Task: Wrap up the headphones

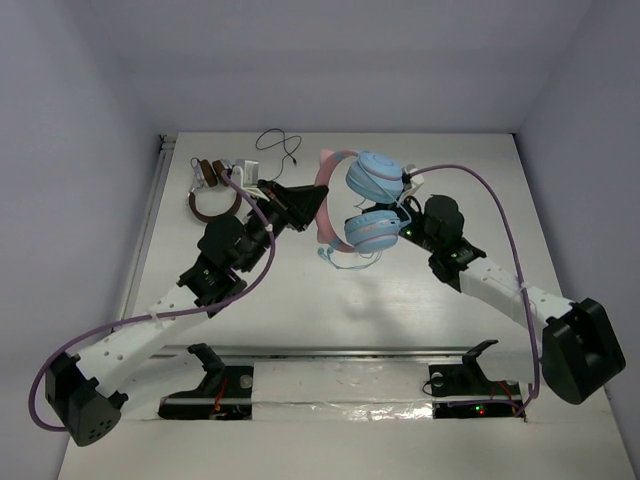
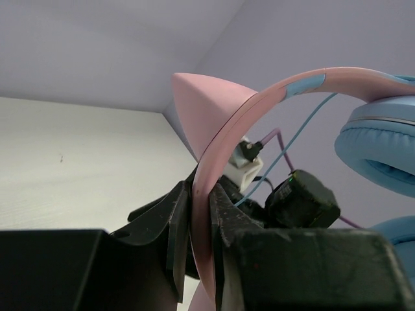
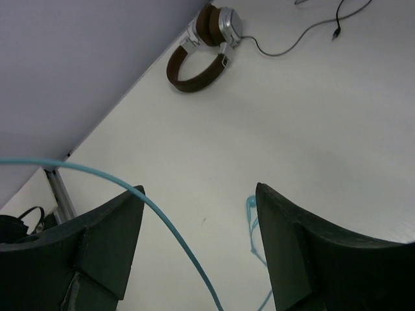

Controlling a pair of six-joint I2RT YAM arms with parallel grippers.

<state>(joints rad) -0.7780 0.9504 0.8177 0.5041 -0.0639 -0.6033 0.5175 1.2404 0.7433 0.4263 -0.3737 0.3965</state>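
Top external view: at the near edge, both arms reach forward from their bases over the white desk.

Left fingers are clamped together on the pink headband of the headphones, just below a cat ear. The band stands nearly upright between them in the left wrist view.

The headphones are held up off the desk at mid-depth, between the two wrists. Both light-blue ear cups are on the right arm's side, and their shadow falls on the desk nearer the bases.

Right fingers stand wide apart just beside the lower ear cup, gripping nothing. The thin light-blue cable crosses the gap between them, and a loop of it shows lower down.

Farther back, at the far left of the desk, brown headphones with silver trim lie flat. Their black cable trails toward the back wall.
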